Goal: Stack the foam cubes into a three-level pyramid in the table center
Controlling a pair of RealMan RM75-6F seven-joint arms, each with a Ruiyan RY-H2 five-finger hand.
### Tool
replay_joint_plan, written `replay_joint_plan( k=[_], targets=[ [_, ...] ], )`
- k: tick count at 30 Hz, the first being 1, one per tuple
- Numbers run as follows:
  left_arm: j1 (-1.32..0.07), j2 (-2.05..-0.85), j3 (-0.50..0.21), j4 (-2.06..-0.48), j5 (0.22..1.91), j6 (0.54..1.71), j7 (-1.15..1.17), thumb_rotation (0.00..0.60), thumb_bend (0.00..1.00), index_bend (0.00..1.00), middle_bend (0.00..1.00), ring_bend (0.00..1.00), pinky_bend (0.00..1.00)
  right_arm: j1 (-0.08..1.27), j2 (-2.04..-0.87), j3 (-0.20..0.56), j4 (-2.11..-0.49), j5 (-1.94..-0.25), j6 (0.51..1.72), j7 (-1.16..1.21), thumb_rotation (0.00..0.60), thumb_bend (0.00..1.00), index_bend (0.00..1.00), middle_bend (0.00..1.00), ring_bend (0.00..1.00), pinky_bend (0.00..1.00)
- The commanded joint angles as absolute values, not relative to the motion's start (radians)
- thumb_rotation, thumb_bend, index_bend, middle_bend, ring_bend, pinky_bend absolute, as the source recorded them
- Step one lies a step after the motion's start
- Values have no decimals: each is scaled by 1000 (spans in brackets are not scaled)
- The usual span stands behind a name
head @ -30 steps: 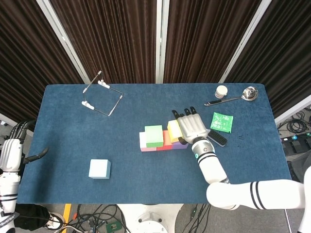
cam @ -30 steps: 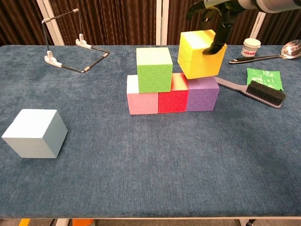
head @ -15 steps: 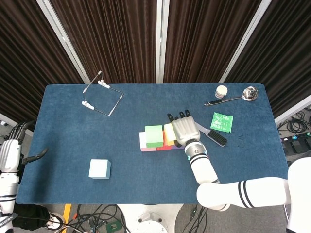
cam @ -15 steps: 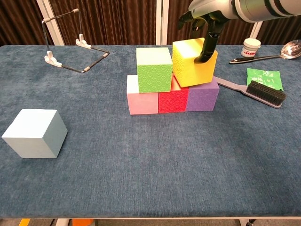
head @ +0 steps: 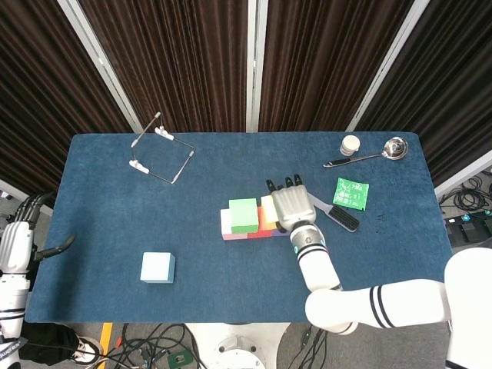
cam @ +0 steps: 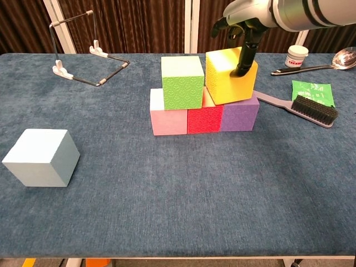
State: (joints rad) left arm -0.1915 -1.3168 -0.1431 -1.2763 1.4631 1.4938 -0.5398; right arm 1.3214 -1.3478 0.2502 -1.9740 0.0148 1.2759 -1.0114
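Note:
A bottom row of pink cube [cam: 168, 118], red cube [cam: 204, 118] and purple cube [cam: 240, 115] stands mid-table. The green cube [cam: 182, 82] sits on the pink and red ones. The yellow cube [cam: 229, 77] rests slightly tilted on the red and purple cubes, beside the green one. My right hand [cam: 245, 22] grips it from above, with a finger [cam: 245, 58] down its front face. From the head view, that right hand [head: 290, 207] covers most of the yellow cube [head: 268, 206]. The light blue cube [head: 157, 267] lies alone at the front left. My left hand [head: 19, 242] hangs off the table's left edge, holding nothing.
A wire rack [head: 161, 150] stands at the back left. Right of the stack lie a brush [cam: 311, 107] and a green packet [cam: 310, 89]. A small jar [cam: 296, 55] and a metal spoon [head: 369, 154] sit at the back right.
My right hand has brought the yellow cube down and leftward from above the purple cube onto the red and purple cubes, close to the green one. The left hand has barely moved.

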Motion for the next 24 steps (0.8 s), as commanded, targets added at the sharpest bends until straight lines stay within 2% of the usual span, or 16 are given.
replay_joint_plan(
  k=[1,24],
  targets=[
    [-192,-1316,-142,-1273,1465,1492,-543,600,194,119,124,42,108,1325,-1358,257,-1974,14,1291,-1016,600,229,0,541,81,0],
    [-188,-1319,-138,-1242,1475,1500,-584,600,195,120,124,42,108,1341,-1437,298,-1942,39,1354,-1072,600,235,0,545,90,0]
  ],
)
